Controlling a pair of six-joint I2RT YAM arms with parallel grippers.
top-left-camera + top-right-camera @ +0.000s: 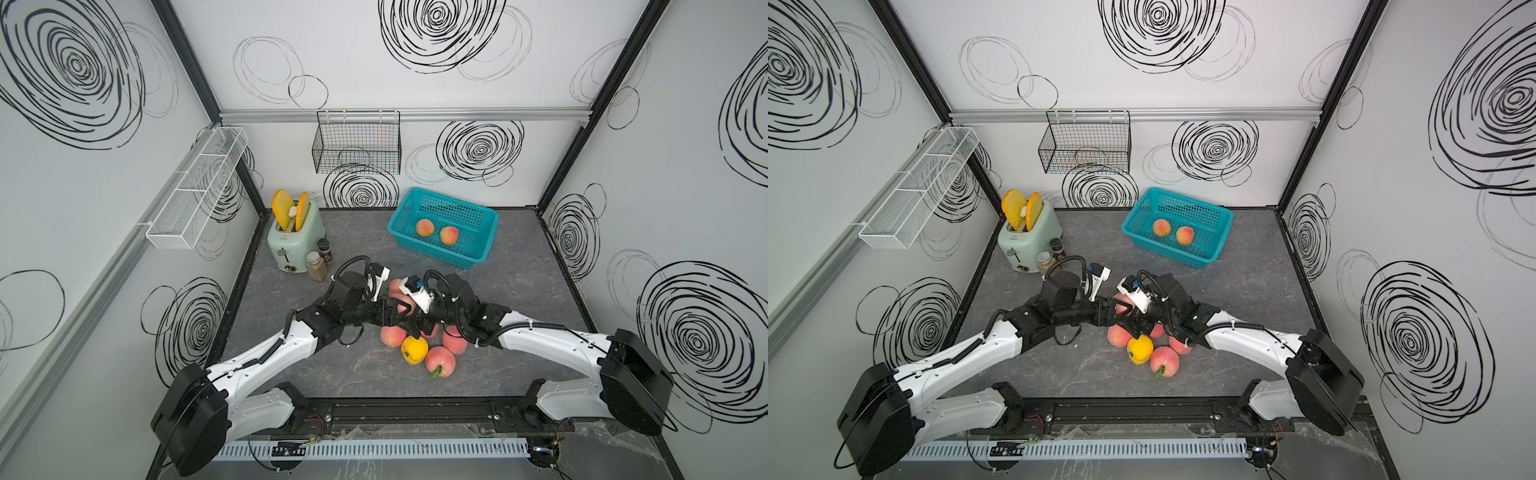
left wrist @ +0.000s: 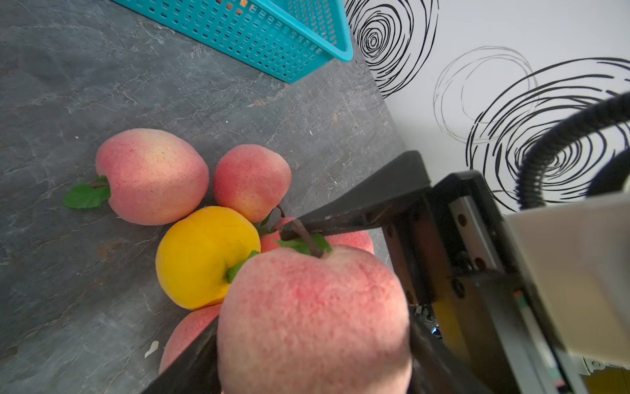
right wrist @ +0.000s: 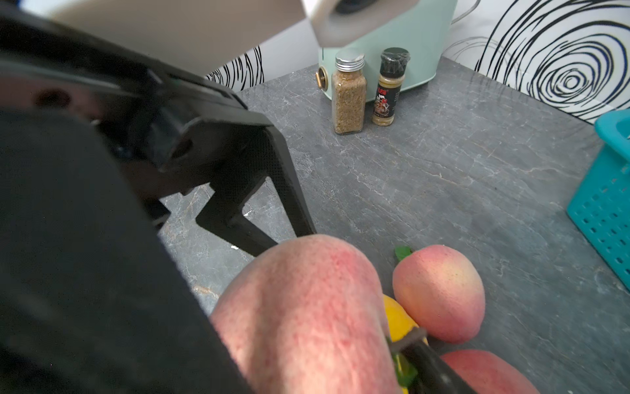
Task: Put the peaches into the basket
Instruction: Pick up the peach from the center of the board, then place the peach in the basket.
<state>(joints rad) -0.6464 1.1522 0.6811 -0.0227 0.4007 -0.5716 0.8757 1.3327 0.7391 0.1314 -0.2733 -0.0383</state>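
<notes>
One pink-red held peach point(image 2: 313, 317) is hanging over the middle of the desk point(image 1: 519, 311), and the left hand point(image 1: 392, 313) is clenching it between its two fingers; the right hand point(image 1: 409, 318) is facing it from the opposite side, one finger point(image 2: 358, 204) touching the stem end of that same fruit; whether the right hand is gripping or merely resting against it, I cannot tell.

Directly beneath, five loose ones are sitting bunched on the desk; counting them off: the yellow peach point(image 1: 414, 349) in the middle, the front peach point(image 1: 440, 360) showing a green leaf, the left-side peach point(image 1: 392, 336), the right-side peach point(image 1: 454, 340), and the half-hidden peach point(image 1: 431, 331) peeking out under the hands; four pink, one yellow.

Two more are lying in the turquoise basket point(image 1: 453, 208), which is standing at an angle at the back right of the desk, well apart from the bunch; the first basket peach point(image 1: 425, 227) and the second basket peach point(image 1: 449, 235) are resting near each other on its floor; that is making eight in view, with the arms covering part of the bunch.

Further out, one mint-green toaster point(image 1: 291, 241) is standing at the back left with two orange-yellow slices point(image 1: 281, 210) sticking up from its slots; two spice jars point(image 1: 316, 266) are standing just beside it; one black wire basket point(image 1: 357, 145) is hanging on the back wall; one white mesh rack point(image 1: 195, 195) is hanging along the left wall.
</notes>
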